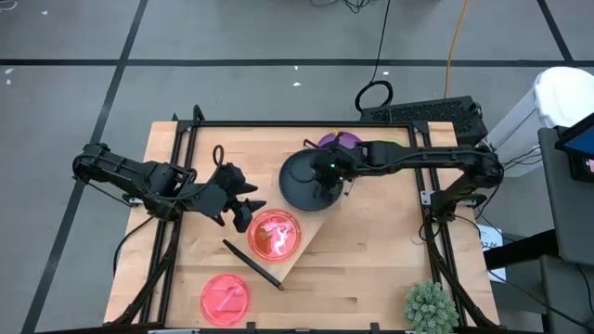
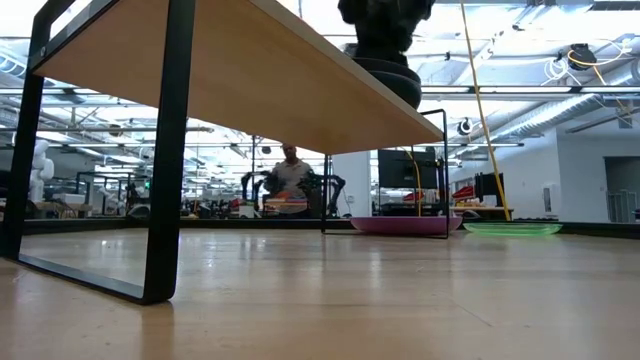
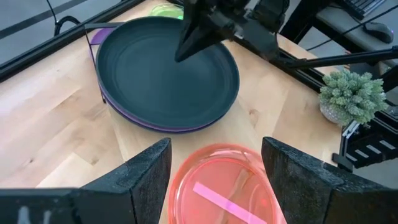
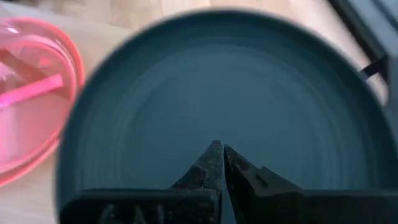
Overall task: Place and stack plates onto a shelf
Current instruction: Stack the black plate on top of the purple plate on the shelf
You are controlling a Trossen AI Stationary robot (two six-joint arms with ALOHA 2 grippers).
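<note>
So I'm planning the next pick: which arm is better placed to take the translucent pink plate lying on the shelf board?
Left. The left gripper hangs open right beside the translucent pink plate, its fingers framing it. The right gripper is shut over the dark teal plate.

Two arms work the table, each ending in one gripper: the left gripper (image 1: 249,210) with fingers spread, the right gripper (image 1: 327,176) pinched shut. Plates number six: one dark teal plate (image 1: 306,181) directly under the right gripper, one purple plate (image 3: 163,127) beneath it showing only as a rim, another purple plate on the table behind the shelf, one lime-green plate (image 2: 511,228) beyond that stack, and two pink plates, one (image 1: 274,236) just ahead of the left gripper's fingers, the other (image 1: 225,296) farther off. There is one shelf (image 1: 302,246), one spiky plant (image 1: 430,307) and one person (image 2: 290,180) in the room behind.
</note>
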